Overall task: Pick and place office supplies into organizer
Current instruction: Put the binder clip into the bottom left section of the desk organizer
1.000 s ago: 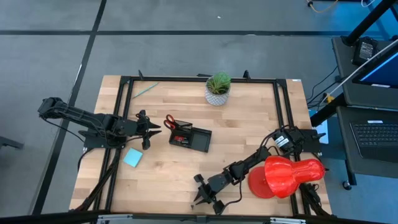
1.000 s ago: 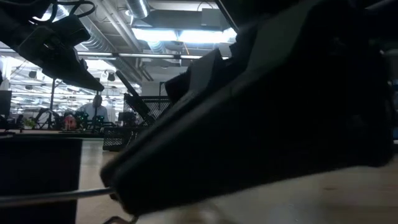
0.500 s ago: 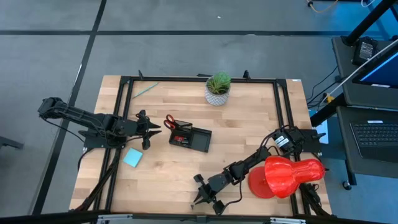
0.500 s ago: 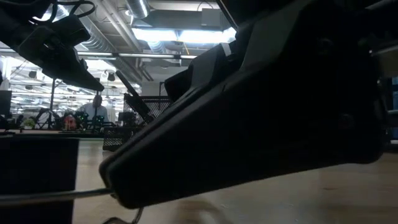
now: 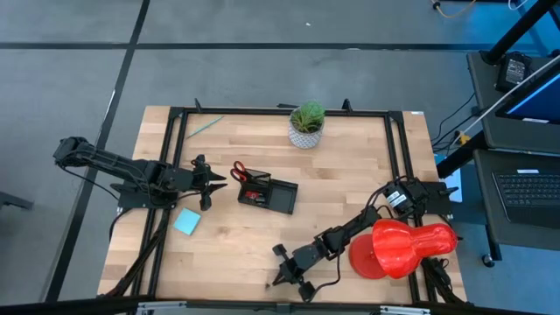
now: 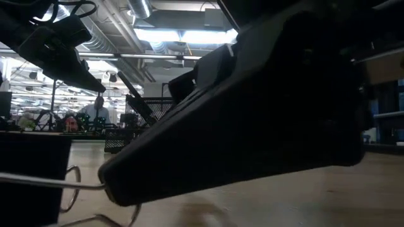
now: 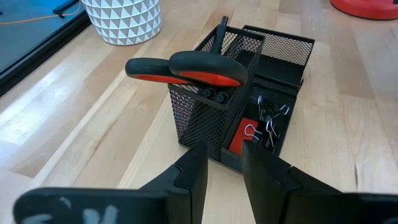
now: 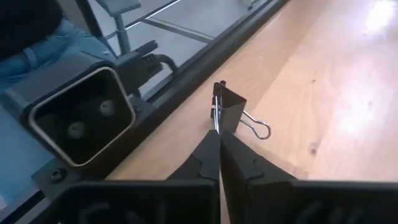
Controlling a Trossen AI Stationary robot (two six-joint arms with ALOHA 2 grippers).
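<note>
Right claw (image 8: 219,138) now pinching binder clip (image 8: 229,112), still at table edge (image 8: 186,134); left claw (image 7: 222,163) unmoved, spread.

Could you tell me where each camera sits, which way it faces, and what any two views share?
High view: above the table, looking straight down; shows both arms, the organizer and the plant.
Low view: at tabletop height, looking across; a dark arm fills it.
Left wrist view: behind the left claw, facing the organizer and scissors.
Right wrist view: behind the right claw, shut on a binder clip.
Shared: the organizer appears in the high and left wrist views.
</note>
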